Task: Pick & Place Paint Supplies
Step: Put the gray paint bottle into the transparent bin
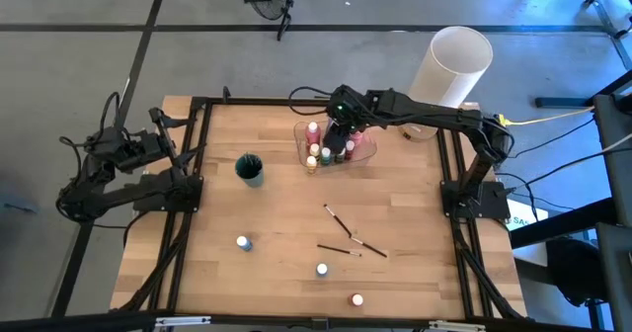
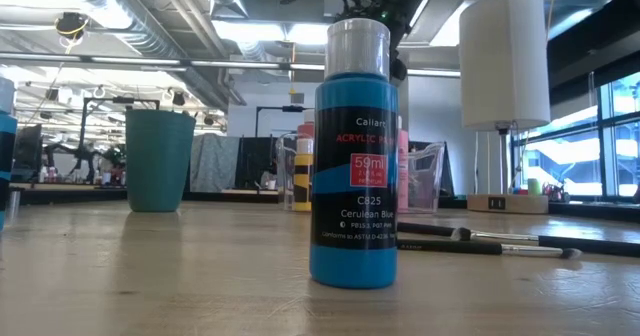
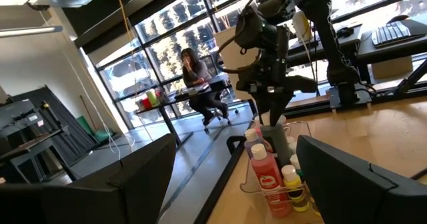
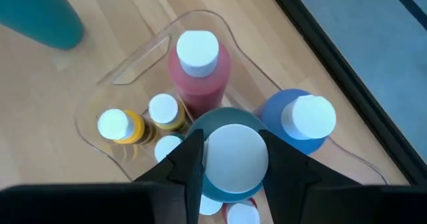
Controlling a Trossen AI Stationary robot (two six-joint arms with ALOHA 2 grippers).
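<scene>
Now the right gripper (image 1: 338,134) hangs over the clear tray (image 1: 365,155).
From above, it sits at twelve o'clock on the table; the left gripper (image 1: 183,139), fingers apart, waits at nine. Its wrist view shows it clamped on a teal bottle (image 4: 230,154).

right gripper (image 1: 340,134) hides part of the clear tray (image 1: 367,154) from above. bottles (image 4: 193,214) under the held teal bottle (image 4: 230,154) mostly hidden, colours unclear.

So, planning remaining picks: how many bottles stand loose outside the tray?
3, all in the high view's lower part: one bottle left of the brushes, one below them, one lowest, at the table's edge. None looks hidden.
</scene>
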